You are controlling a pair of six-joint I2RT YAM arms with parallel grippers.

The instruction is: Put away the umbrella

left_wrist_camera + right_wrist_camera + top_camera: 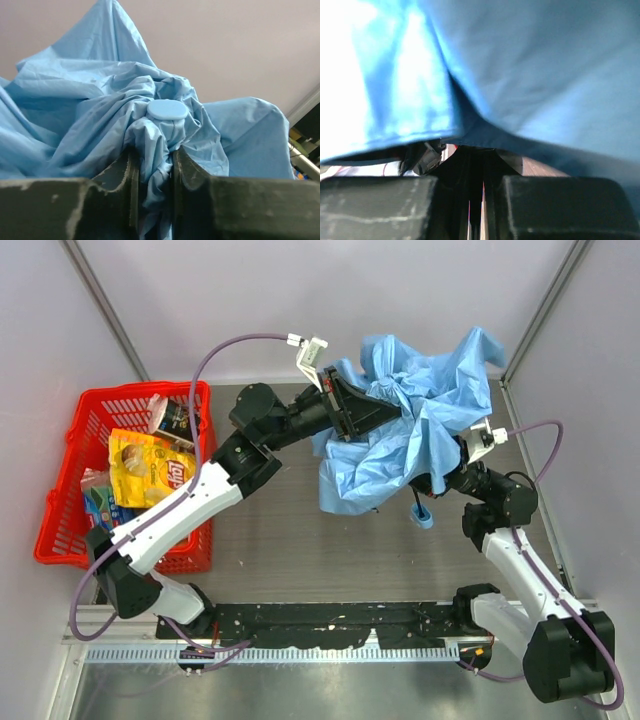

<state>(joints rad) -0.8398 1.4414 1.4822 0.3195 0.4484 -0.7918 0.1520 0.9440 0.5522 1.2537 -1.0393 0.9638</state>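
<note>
The umbrella (420, 405) is a crumpled mass of sky-blue fabric held above the table at centre right. Its small light-blue handle (424, 517) hangs below the fabric near the table. My left gripper (362, 412) is shut on a fold of the fabric. In the left wrist view the fabric (100, 115) bunches between the jaws just below the round blue tip cap (167, 109). My right gripper (437, 476) is under the fabric, mostly hidden. In the right wrist view its jaws are nearly together on a thin dark shaft (477, 200), with fabric (535, 75) draped overhead.
A red basket (48, 530) stands at the left with a yellow snack bag (150, 466) and other packets inside. Grey walls close in the back and sides. A black rail (330, 620) runs along the near edge between the arm bases.
</note>
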